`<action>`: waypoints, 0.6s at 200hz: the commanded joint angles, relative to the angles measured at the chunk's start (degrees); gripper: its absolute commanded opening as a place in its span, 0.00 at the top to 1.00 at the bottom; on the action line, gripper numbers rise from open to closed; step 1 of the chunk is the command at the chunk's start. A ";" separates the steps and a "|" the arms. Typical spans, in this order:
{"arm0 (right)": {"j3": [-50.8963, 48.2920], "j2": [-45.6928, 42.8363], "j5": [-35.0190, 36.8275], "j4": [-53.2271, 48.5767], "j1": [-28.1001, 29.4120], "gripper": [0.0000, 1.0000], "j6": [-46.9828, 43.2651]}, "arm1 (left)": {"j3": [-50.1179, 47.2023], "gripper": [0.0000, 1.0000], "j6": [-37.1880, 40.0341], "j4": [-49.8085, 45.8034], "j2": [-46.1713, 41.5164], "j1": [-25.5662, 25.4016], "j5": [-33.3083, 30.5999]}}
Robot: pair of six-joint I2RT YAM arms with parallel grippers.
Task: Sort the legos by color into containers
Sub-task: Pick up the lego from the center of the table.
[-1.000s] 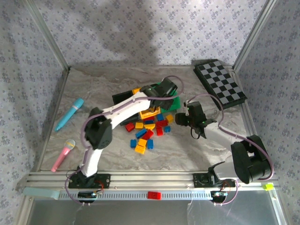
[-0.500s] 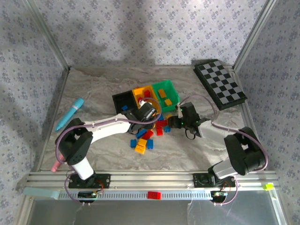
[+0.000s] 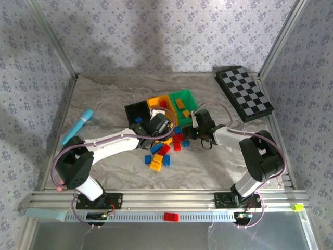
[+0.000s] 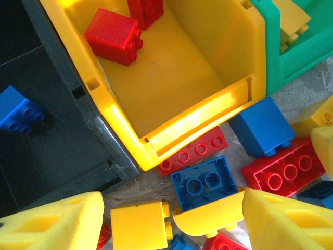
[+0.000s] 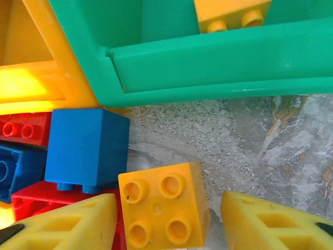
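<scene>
Right fingers (image 5: 62,224): apart, straddling a yellow-orange brick (image 5: 164,211) on the desk (image 5: 250,140); one pad sits just beside it, a gap shows at the other, so it is not clamped.
Left fingers (image 4: 291,219): wide, holding nothing, above loose bricks (image 4: 203,182) in front of the yellow bin (image 4: 208,99).
Left wrist view: two red bricks (image 4: 115,35) in the yellow bin, one blue brick (image 4: 18,112) in the black bin (image 4: 78,135).
Right wrist view: green bin (image 5: 208,67) wall just beyond the fingers.
Top view: three bins side by side mid-desk, the loose bricks heaped just in front; two orange bricks (image 3: 179,103) in the green bin; one checkerboard (image 3: 244,94) far right, one cyan pen (image 3: 78,126) at the left.
</scene>
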 commanded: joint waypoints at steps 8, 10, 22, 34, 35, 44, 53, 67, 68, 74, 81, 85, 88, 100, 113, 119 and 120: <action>1.33 0.47 -0.16 -1.73 0.38 0.54 -0.72 | -0.22 0.30 -0.20 0.87 -1.22 -0.55 -0.88; 1.28 0.49 -0.12 -1.70 0.35 0.55 -0.68 | -0.23 0.30 -0.20 0.85 -1.24 -0.61 -0.81; 1.09 0.14 -0.11 -1.69 0.32 0.60 -0.79 | -0.87 0.29 -0.03 1.35 -1.61 -0.76 -0.70; 0.58 -0.65 -0.11 -1.20 0.47 0.63 -0.79 | -1.55 0.29 0.02 1.90 -2.08 -0.89 -0.64; 0.52 -0.73 -0.07 -1.18 0.48 0.63 -0.80 | -1.57 0.29 0.00 1.90 -2.10 -0.89 -0.63; 0.14 -1.48 0.06 -0.76 0.49 0.64 -0.97 | -1.76 0.30 -0.12 1.61 -2.36 -0.90 -0.74; -0.30 -2.35 0.37 -0.64 0.42 0.65 -1.07 | -1.76 0.29 -0.36 1.06 -2.76 -1.00 -1.05; -1.27 -4.69 0.59 -0.62 0.44 0.65 -0.70 | -2.13 0.29 -0.39 0.45 -3.72 -1.15 -1.78; -1.28 -4.87 0.63 -0.59 0.46 0.65 -0.71 | -2.17 0.29 -0.43 0.43 -3.85 -1.16 -1.81; -1.80 -6.19 0.83 -0.39 0.53 0.65 -0.49 | -2.62 0.29 -0.42 0.48 -4.29 -1.16 -2.05; -2.04 -7.78 1.03 -0.46 0.52 0.65 -0.24 | -3.12 0.29 -0.51 0.54 -4.80 -1.17 -2.34; -2.00 -8.59 1.26 -0.61 0.56 0.65 -0.12 | -3.39 0.29 -0.54 0.42 -5.10 -1.16 -2.44; -1.80 -9.16 1.41 -0.74 0.50 0.65 -0.03 | -3.61 0.29 -0.55 0.33 -5.33 -1.17 -2.49; -0.78 -11.37 2.37 -1.65 0.58 0.65 0.16 | -4.56 0.30 -0.77 0.36 -6.06 -1.16 -2.63; 1.12 -12.49 3.46 -2.51 0.45 0.64 -0.08 | -5.82 0.29 -0.99 0.80 -6.51 -1.16 -2.82; 2.42 -12.45 3.80 -2.76 0.32 0.64 -0.34 | -6.28 0.30 -1.04 1.13 -6.51 -1.19 -2.72; 2.68 -12.39 3.87 -2.75 0.27 0.63 -0.40 | -6.31 0.30 -1.06 1.17 -6.47 -1.18 -2.72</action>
